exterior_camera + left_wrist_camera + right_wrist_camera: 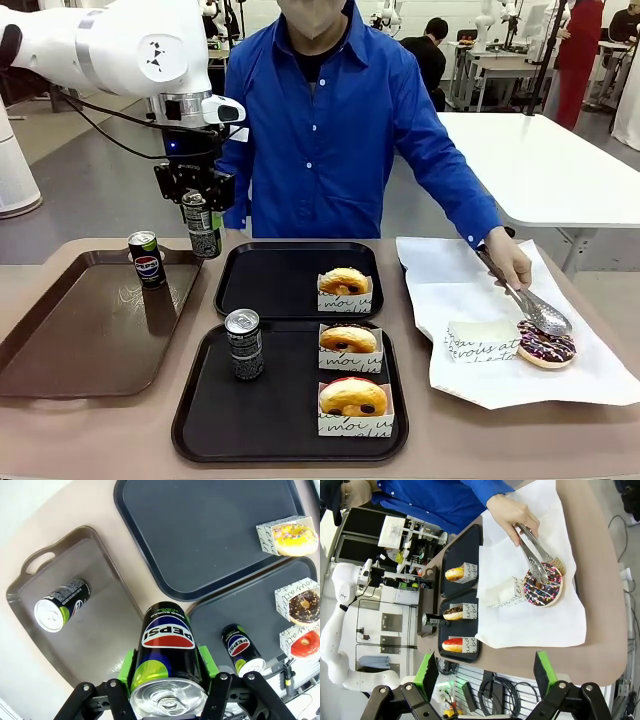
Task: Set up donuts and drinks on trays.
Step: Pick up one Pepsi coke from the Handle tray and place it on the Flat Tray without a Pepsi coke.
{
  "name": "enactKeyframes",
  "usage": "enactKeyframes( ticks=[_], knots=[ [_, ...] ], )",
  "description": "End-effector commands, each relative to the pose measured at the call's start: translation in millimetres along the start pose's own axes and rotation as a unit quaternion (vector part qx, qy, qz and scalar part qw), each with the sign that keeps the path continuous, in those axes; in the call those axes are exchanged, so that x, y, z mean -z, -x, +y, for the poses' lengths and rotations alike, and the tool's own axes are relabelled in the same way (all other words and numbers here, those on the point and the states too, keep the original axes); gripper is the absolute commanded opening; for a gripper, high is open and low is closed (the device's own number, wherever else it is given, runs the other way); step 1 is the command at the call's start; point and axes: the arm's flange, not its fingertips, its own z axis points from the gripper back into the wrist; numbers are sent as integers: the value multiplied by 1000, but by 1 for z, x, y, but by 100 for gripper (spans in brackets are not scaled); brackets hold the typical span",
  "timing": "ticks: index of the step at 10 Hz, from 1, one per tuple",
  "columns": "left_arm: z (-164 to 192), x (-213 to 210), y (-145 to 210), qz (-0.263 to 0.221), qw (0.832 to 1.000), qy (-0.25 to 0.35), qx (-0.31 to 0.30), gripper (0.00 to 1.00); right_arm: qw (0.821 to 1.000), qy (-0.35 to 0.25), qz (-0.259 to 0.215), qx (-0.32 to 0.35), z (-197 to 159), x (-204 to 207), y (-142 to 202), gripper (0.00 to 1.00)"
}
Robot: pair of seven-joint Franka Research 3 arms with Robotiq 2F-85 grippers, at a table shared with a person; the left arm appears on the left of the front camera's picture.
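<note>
- Left gripper (168, 666): jaws part-closed on a Pepsi can (204, 232), green pads on both sides of it. The can hangs upright in the air, over the gap between the brown tray (60, 340) and the far black tray (270, 280). In the front view its top shows between the fingers.
- Second can (147, 259) stands at the brown tray's far end.
- Third can (244, 343) stands on the near black tray (280, 410), left of two sleeved donuts (348, 339).
- The left wrist view shows their icing as chocolate and red, and the picture edge cuts off both sleeves.
- Yellow-iced donut (344, 281) sits in its sleeve on the far black tray, right side. The sleeve script is only partly legible.
- Person's hand (510, 262) holds tongs (525, 300) on a sprinkled chocolate donut (546, 345) lying unsleeved on white paper (470, 380), beside an empty sleeve (482, 340).
- Right gripper (484, 662): jaws spread wide, nothing between them, high above the table's right end.
</note>
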Motion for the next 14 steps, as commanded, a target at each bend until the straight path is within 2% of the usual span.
enactKeyframes(
  ticks=[1, 2, 5, 7, 8, 10, 11, 12, 13, 14],
  knots=[
    [1, 0, 0, 0, 1000, 0, -1, 59, 1000, -16, -7, -7, 0, 2, -1, 100],
    [-8, 1, -4, -11, 1000, 3, 0, 59, 1000, -16, -7, -7, 0, 2, -1, 100],
    [-34, -1, -45, -30, 998, -2, 52, 59, 1000, -16, -7, -7, 0, 2, -1, 100],
    [-47, 20, -54, -9, 997, 10, 72, 59, 1000, -16, -7, -7, 0, 2, -1, 100],
    [-38, 14, -31, 0, 997, 8, 71, 59, 1000, -16, -7, -7, 0, 2, -1, 100],
    [22, -20, 48, 12, 996, 23, 81, 59, 1000, -16, -7, -7, 0, 2, -1, 100],
    [48, -20, 90, 8, 996, 32, 79, 59, 1000, -16, -7, -7, 0, 2, -1, 100],
    [62, -12, 121, -2, 998, 38, 51, 59, 1000, -16, -7, -7, 0, 2, -1, 100],
    [64, -6, 135, -4, 998, 40, 44, 59, 1000, -16, -7, -7, 0, 2, -1, 100],
    [64, -6, 133, -3, 998, 34, 52, 59, 1000, -16, -7, -7, 0, 2, -1, 100]
  ],
)
